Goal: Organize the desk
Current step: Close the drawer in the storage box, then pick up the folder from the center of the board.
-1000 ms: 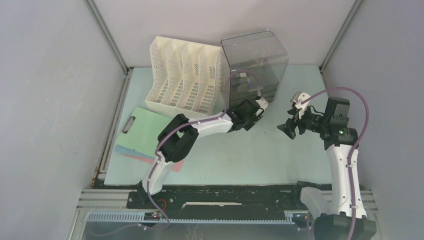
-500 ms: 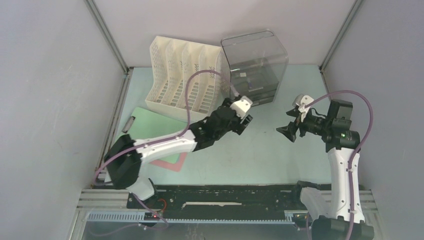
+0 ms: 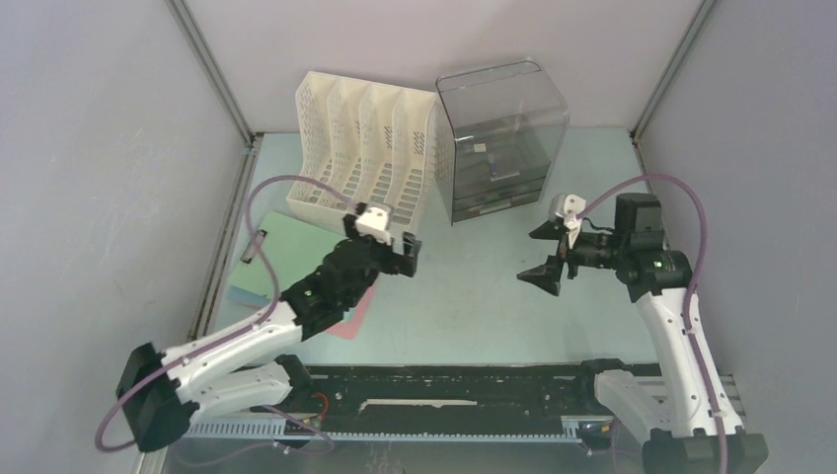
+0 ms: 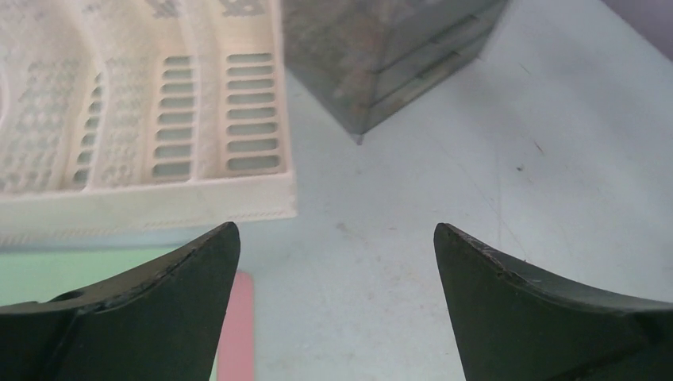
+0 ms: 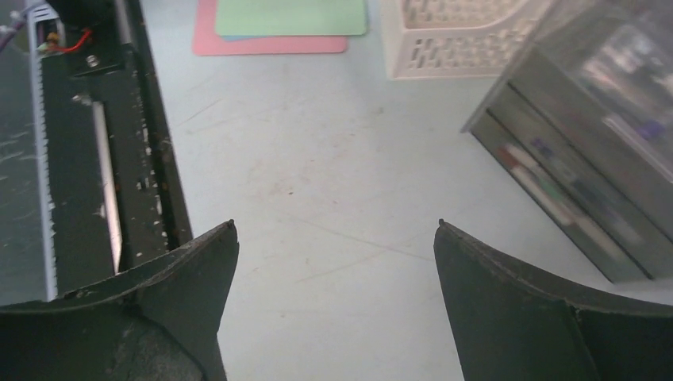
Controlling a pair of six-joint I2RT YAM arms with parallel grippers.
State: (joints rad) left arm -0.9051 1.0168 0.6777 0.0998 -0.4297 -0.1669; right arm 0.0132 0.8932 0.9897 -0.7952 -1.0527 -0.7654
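Overhead view of a pale mint desk [image 3: 474, 306], spread beneath both arms and carrying a white file rack [image 3: 360, 158] at its back.

Left gripper [image 3: 395, 259]: hangs just in front of the rack's front edge, over bare desk, jaws spread wide, grasping nothing, touching nothing.

Right gripper [image 3: 533, 255]: hovers well to the right of the rack, in front of a smoky grey drawer unit [image 3: 503, 128] standing just beside the rack's right end. Jaws likewise released and empty.

Front-left of the rack: a green clipboard [image 3: 286, 252], flat on the desk, long axis roughly along the rack's front, partly hidden by the left arm and overlapping a pink sheet [image 3: 357, 318].

Probably the next things to file into the rack. Left arm clearly the nearer one, with both flat items down and to the left of its open fingers.
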